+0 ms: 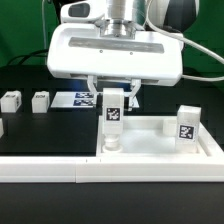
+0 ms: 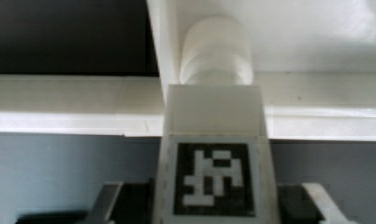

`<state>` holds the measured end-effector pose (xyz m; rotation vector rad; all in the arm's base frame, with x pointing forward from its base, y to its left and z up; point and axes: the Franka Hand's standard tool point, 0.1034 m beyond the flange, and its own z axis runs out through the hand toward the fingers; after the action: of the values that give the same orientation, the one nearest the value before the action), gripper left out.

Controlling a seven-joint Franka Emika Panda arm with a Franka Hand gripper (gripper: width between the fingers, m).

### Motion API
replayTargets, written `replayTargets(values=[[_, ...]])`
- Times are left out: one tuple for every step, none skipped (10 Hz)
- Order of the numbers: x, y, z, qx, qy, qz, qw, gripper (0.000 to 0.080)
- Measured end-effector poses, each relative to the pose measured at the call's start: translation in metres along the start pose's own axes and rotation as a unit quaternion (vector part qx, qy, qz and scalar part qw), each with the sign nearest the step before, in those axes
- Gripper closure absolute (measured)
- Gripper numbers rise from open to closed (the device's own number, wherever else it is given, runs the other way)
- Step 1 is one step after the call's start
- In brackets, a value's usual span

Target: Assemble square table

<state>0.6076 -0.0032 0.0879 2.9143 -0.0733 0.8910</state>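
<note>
In the exterior view the gripper (image 1: 115,100) hangs at the centre of the frame. Its jaws are drawn in narrow and clamp the tagged block of the held leg (image 1: 113,112), which stands upright. The leg's round end meets the square top (image 1: 150,142) at its corner on the exterior view's left. A second leg (image 1: 187,122) stands at the top's corner on the exterior view's right.

In the wrist view dark fingers (image 2: 114,200) press both sides of the held leg (image 2: 211,170), whose round end reaches the square top (image 2: 60,105).

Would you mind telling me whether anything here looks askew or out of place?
Nothing stands out: the leg in the gripper stands upright at a corner of the table top, and the second leg is upright too.
</note>
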Motion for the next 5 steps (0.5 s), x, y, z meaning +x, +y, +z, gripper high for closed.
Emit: replayTargets(values=[[0.0019, -0.0010, 0.0014, 0.000, 0.002, 0.000, 1.000, 0.0506], [-0.0009, -0.0027, 0.0037, 0.001, -0.001, -0.002, 1.000, 0.0506], [-0.0010, -0.0045, 0.0048, 0.002, -0.001, -0.003, 1.000, 0.0506], [-0.0017, -0.0065, 0.0058, 0.002, -0.002, -0.004, 1.000, 0.0506], [-0.0045, -0.0066, 0.0076, 0.002, -0.004, -0.005, 1.000, 0.0506]])
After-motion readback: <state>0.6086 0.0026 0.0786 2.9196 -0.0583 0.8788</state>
